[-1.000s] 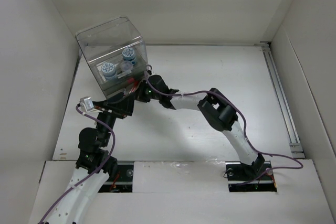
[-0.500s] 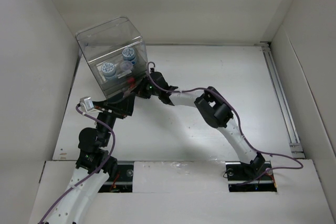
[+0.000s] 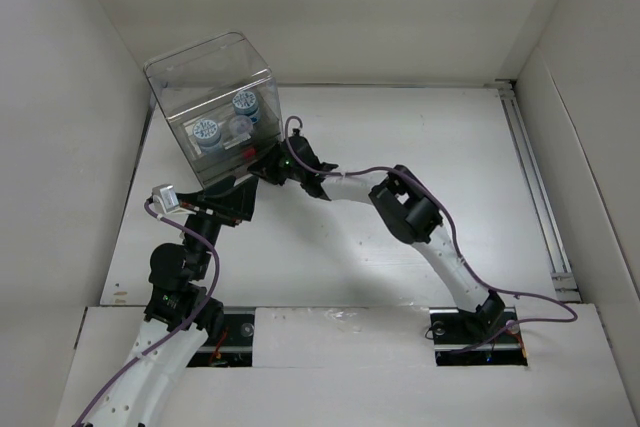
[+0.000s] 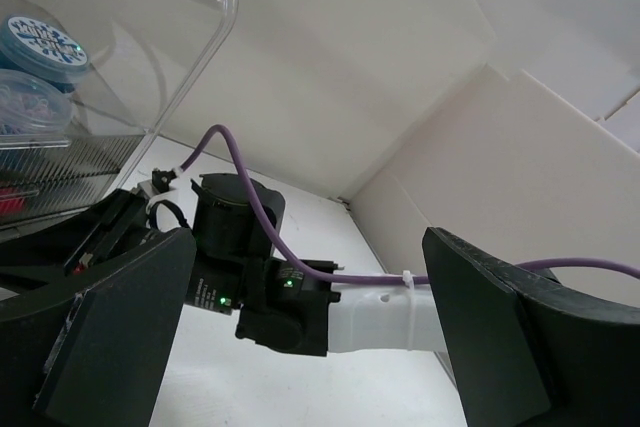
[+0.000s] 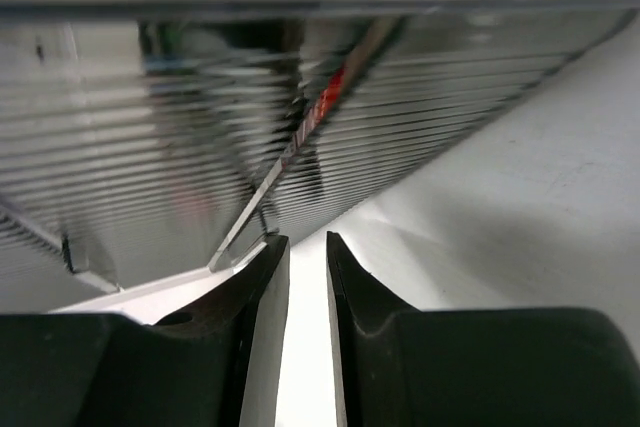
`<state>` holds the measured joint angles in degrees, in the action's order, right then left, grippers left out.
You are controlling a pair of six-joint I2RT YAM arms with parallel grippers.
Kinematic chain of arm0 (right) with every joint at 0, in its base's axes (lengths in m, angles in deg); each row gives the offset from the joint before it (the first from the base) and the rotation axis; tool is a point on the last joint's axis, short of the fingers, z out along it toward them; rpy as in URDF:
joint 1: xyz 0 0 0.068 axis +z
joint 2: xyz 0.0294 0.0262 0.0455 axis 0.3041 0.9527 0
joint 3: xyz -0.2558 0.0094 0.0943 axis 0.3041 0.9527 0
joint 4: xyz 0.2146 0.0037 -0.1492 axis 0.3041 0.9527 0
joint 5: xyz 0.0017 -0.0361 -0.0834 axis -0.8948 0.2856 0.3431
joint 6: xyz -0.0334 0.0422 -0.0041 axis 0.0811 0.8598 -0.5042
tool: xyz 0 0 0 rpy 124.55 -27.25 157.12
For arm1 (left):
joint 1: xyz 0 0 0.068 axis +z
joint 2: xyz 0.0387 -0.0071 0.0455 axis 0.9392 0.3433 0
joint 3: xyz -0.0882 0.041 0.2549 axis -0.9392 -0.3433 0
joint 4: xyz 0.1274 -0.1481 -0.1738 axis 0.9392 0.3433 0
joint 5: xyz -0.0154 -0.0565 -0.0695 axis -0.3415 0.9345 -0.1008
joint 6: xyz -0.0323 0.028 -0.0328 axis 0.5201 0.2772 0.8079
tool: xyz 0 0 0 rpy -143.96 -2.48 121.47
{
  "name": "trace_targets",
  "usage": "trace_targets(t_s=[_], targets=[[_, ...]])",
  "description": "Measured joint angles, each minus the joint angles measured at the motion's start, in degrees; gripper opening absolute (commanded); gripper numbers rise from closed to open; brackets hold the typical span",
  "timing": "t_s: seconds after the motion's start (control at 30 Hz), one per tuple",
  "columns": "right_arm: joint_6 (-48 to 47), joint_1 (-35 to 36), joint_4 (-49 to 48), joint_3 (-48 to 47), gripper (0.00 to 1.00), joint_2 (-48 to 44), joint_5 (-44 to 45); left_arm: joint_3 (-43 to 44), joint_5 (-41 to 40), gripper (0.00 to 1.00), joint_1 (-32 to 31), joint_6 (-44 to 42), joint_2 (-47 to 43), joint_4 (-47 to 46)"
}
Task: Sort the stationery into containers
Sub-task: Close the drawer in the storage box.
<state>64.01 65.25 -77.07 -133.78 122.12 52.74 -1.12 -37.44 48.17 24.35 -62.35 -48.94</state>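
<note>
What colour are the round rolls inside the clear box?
Blue and white; rolls show best in top view.

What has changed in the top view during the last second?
The right gripper moved a little up-left in the top view, closer to the lower front of the clear organiser box; its jaws stand slightly apart, holding nothing. The left gripper, wide open, the box and the blue-and-white rolls inside it stayed in place.
</note>
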Motion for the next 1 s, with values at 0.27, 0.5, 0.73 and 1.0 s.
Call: trace_targets(t_s=[0.27,0.5,0.73,1.0], targets=[[3.6,0.0,-0.1,-0.7,0.33,1.1,2.5,0.0,0.0,0.97,0.0,0.0,0.0,0.0],[5.5,0.0,-0.2,-0.7,0.42,1.7,3.3,0.0,0.0,0.97,0.0,0.0,0.0,0.0],[6.4,0.1,-0.3,-0.7,0.53,1.9,3.3,0.0,0.0,0.97,0.0,0.0,0.0,0.0],[7.4,0.1,-7.8,8.6,0.55,-1.7,2.1,0.0,0.0,0.97,0.0,0.0,0.0,0.0]])
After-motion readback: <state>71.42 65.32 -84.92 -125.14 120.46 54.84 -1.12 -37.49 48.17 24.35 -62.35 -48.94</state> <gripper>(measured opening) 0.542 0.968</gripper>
